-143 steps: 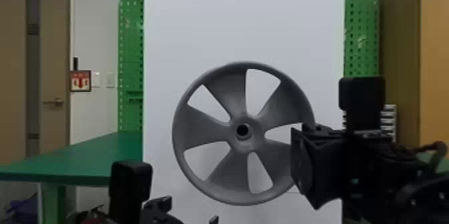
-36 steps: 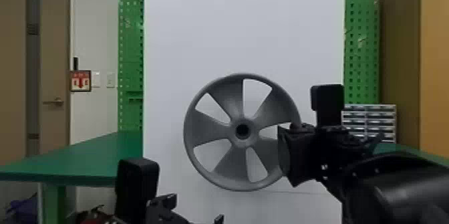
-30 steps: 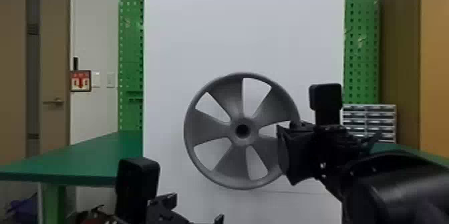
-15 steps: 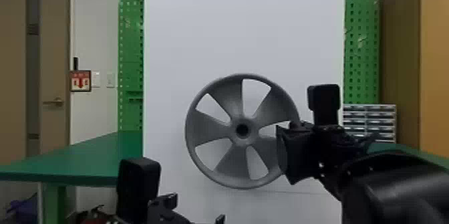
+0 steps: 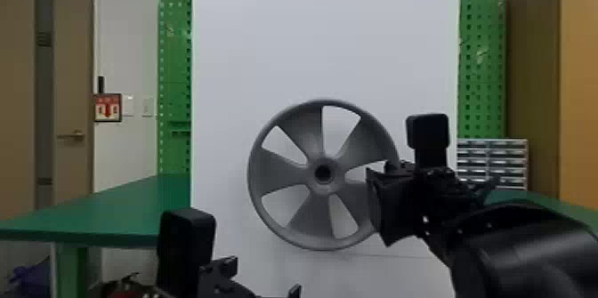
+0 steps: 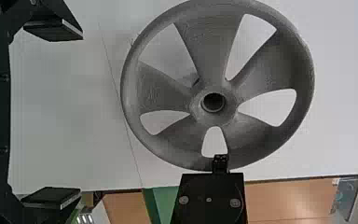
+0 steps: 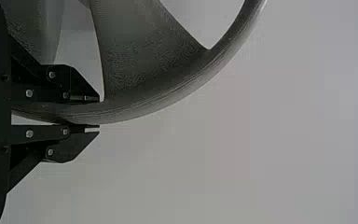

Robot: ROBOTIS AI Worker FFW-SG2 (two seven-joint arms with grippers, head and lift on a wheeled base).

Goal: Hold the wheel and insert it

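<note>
Wheel point(image 5: 284, 168) stands upright, its rim pinched between the fingers point(image 7: 77, 145) of the right claw point(image 5: 378, 206), its hub point(image 5: 337, 176) lying to the left of that claw. Left claw point(image 5: 263, 278) hangs lower and to the left of the right claw, its fingers point(image 6: 51, 198) spread wide, the wheel beyond their tips. White board point(image 5: 325, 30) stands behind the right claw; green table point(image 5: 111, 212) lies farther back, well left of it.
</note>
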